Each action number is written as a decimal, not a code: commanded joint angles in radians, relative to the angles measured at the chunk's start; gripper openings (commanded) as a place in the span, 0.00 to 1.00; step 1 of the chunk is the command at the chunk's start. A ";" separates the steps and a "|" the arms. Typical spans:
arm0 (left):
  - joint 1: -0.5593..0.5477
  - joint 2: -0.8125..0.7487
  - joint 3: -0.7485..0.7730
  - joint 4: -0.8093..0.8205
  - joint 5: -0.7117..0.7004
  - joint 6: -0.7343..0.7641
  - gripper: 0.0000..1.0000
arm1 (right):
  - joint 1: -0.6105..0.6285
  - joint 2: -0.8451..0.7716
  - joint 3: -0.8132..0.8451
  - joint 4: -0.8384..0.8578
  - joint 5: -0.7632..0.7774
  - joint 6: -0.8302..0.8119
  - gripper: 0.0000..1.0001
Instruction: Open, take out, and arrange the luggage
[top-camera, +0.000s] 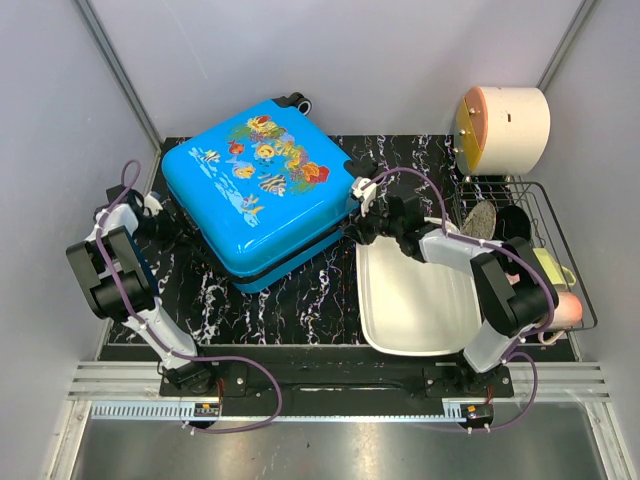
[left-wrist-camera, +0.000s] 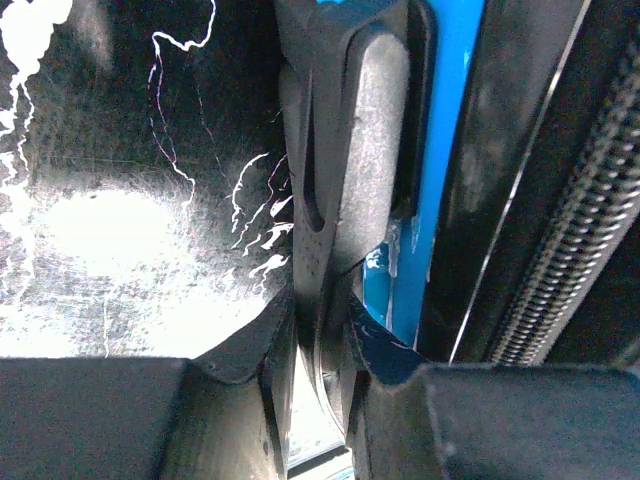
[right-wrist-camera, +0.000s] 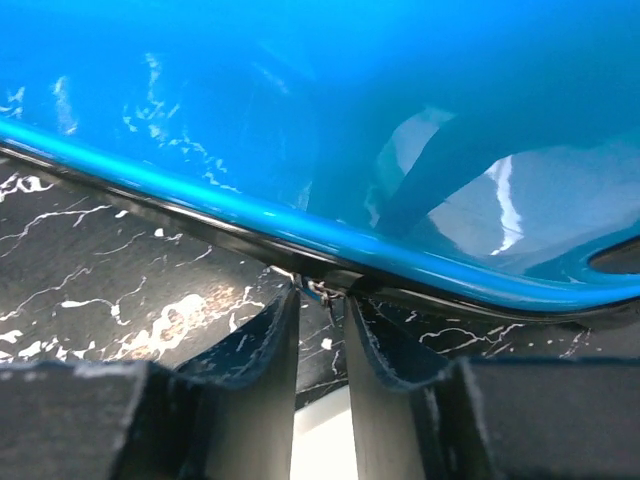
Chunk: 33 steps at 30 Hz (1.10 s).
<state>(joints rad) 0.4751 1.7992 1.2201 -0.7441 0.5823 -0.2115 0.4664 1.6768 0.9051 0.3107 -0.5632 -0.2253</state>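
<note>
The right gripper (right-wrist-camera: 320, 305) sits low at the right corner of the case. Its jaws stand narrowly apart on either side of a small metal zip pull (right-wrist-camera: 319, 290) that hangs from the black seam. A gap shows between the fingers, and I cannot tell whether they already pinch the pull. The left gripper (left-wrist-camera: 318, 345) is at the left side of the case, clamped on a dark grey moulded side handle (left-wrist-camera: 372, 150), which looks like a steadying hold.

From this, the task seems to be at its very start. The bright blue hard-shell suitcase with the cartoon fish print (top-camera: 260, 190) is not yet unzipped, its two shells are together, and nothing from inside it is in view. Running the zip round, lifting the lid, taking the contents out and arranging them are all left to do.

The luggage lies flat, fish side up, on the left and middle of the black white-veined tabletop (top-camera: 300, 300). It is turned at an angle, with a black wheel at its far corner. The shell is glossy and smooth and throws back light. A black zip band runs round its middle, and the zip teeth show at the right edge of the left wrist view.

Just right of the case, on the near side, is a white rectangular basin (top-camera: 415, 300), under the right arm. Further right stands a dark wire rack (top-camera: 560, 200) holding small items too small to tell. Beyond it, at the far right, is a cream drum-shaped object (top-camera: 505, 128).
</note>
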 joint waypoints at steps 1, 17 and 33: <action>0.008 0.022 -0.056 0.009 -0.095 0.034 0.00 | 0.008 0.030 0.032 0.096 0.072 -0.013 0.30; 0.072 0.023 -0.048 0.035 -0.104 0.012 0.00 | 0.006 -0.009 0.044 0.116 0.199 -0.037 0.00; 0.105 0.103 0.157 -0.001 -0.148 0.001 0.00 | -0.106 -0.057 0.035 0.183 0.364 -0.167 0.00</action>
<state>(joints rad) 0.5125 1.8660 1.3010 -0.8478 0.6228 -0.2256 0.4179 1.6882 0.9115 0.3408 -0.2882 -0.3256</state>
